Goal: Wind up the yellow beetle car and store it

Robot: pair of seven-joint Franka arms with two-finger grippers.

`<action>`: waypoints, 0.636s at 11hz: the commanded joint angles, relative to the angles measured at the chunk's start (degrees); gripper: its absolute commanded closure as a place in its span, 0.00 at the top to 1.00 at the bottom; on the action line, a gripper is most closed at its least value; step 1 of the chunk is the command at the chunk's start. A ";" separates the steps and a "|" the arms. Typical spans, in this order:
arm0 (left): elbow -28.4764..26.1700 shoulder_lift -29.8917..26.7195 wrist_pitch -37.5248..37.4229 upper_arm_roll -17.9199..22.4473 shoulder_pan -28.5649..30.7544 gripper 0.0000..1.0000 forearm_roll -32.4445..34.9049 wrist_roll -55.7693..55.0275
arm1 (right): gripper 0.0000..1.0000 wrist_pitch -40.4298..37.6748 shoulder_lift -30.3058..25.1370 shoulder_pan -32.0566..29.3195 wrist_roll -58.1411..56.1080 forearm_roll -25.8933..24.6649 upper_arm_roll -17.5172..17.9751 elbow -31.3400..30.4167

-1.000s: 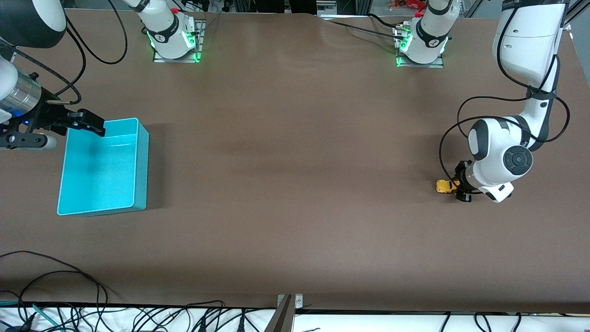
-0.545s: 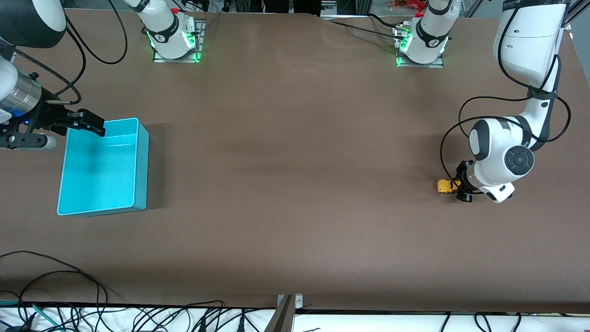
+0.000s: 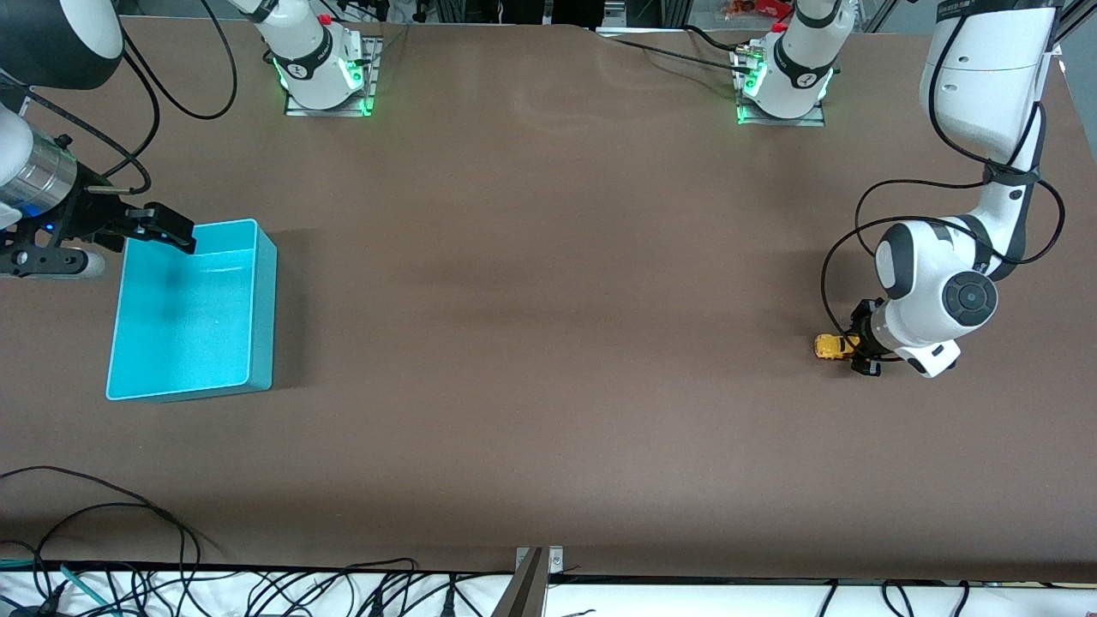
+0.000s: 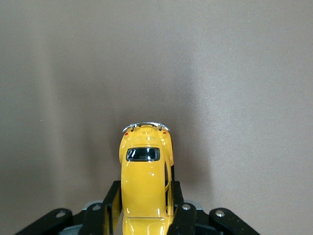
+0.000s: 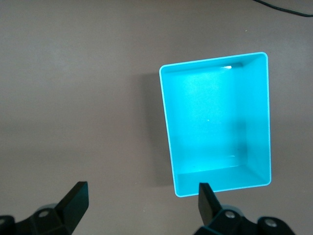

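The yellow beetle car [image 3: 828, 346] is down at the table surface near the left arm's end of the table. My left gripper [image 3: 855, 351] is shut on it. In the left wrist view the car [image 4: 144, 171] points away from the wrist, with the black fingers [image 4: 111, 205] pressed against both of its sides. My right gripper [image 3: 163, 227] hangs open over the edge of the teal bin [image 3: 261, 300] at the right arm's end. In the right wrist view that gripper [image 5: 141, 198] holds nothing, and the bin [image 5: 166, 122] below it is empty.
Brown mat covers the table [image 3: 548, 343]. Cables [image 3: 171, 574] lie along the table edge nearest the front camera. The left arm's black cable [image 3: 836, 257] loops just above the table beside the car.
My left gripper and the car have crept slightly toward the left arm's end of the table. The right arm has not moved.
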 commanded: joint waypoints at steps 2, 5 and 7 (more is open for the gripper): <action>5.46 7.64 4.12 0.05 0.83 1.00 0.58 -1.30 | 1.00 -1.25 0.35 -0.27 -0.25 0.44 0.09 1.38; 7.40 7.29 3.95 0.05 0.83 1.00 0.58 -4.40 | 1.00 -1.25 0.35 -0.35 -0.60 0.44 0.09 1.38; 7.49 7.20 3.86 0.05 0.74 1.00 0.58 -4.75 | 1.00 -1.25 0.35 -0.27 -0.60 0.44 0.09 1.38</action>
